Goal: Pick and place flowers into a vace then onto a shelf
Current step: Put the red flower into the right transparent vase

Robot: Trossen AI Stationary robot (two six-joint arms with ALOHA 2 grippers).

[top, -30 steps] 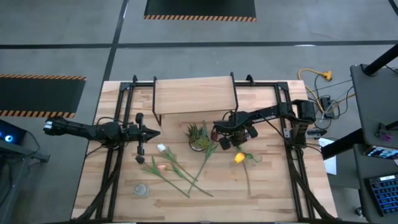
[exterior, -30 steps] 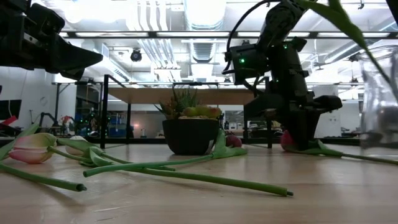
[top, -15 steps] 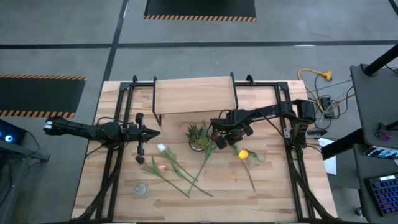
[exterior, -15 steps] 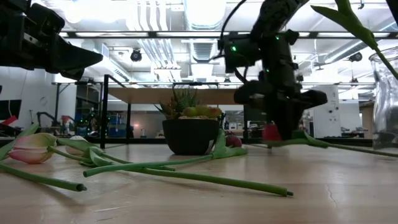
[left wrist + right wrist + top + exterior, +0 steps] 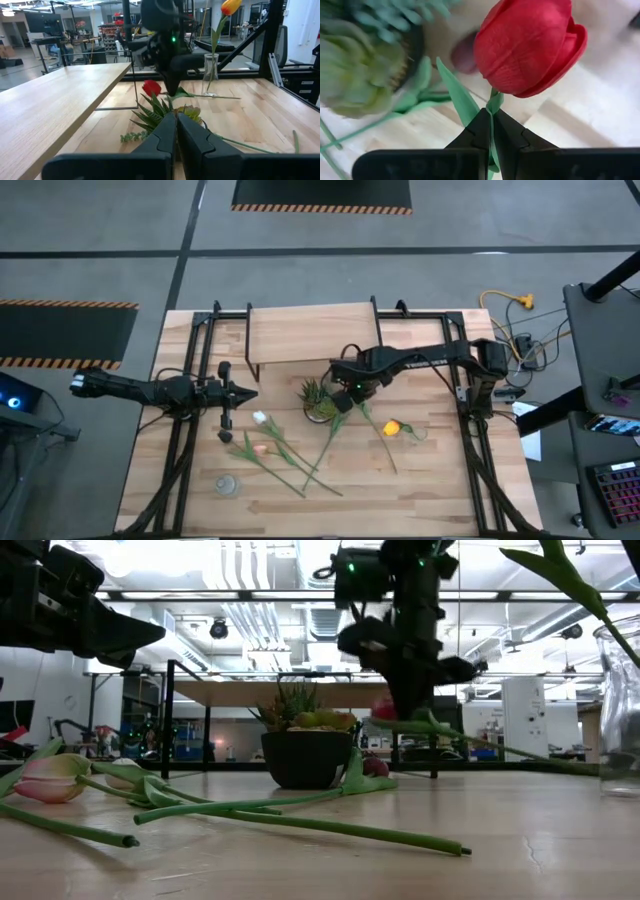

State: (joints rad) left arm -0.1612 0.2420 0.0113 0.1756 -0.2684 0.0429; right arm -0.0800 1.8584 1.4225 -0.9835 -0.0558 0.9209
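Red tulip (image 5: 527,46), stem pinched, right gripper (image 5: 491,131)

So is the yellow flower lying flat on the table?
No, the yellow flower stands upright in the glass vase, its stem running down into it.

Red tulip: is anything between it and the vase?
Nothing visible. The right gripper holds the red tulip in the air, with an open path to the vase; the potted plant sits on its other side.
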